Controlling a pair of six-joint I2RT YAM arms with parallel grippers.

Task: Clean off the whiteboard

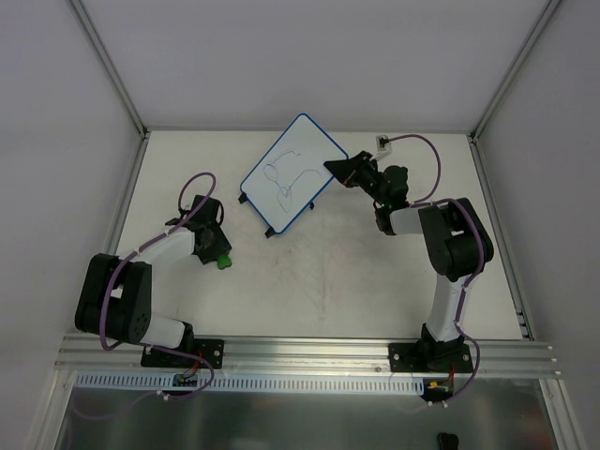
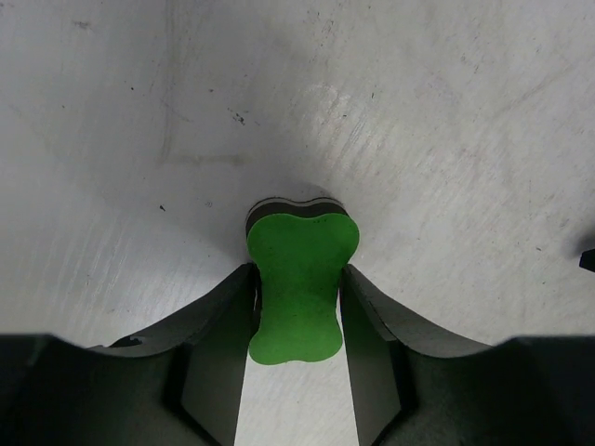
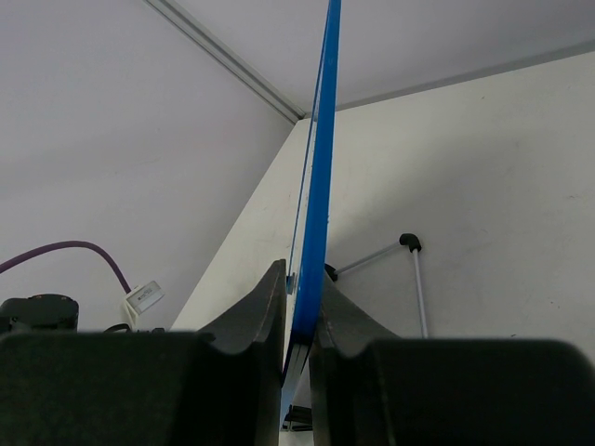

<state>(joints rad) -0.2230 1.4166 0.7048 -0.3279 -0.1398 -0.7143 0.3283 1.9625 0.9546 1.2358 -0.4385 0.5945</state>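
Firmly clamped, the right gripper pinches the whiteboard by its blue rim at the board's 3 o'clock edge, elbow bent. The board lies toward 12 o'clock on the table. At 9 o'clock, the left gripper is closing around the green eraser; only its wrist view shows that.

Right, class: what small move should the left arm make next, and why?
Probably lift the green eraser straight up: the left gripper is closing around its waist, it lies on the table, and the right gripper clamps the scribbled whiteboard by its rim.
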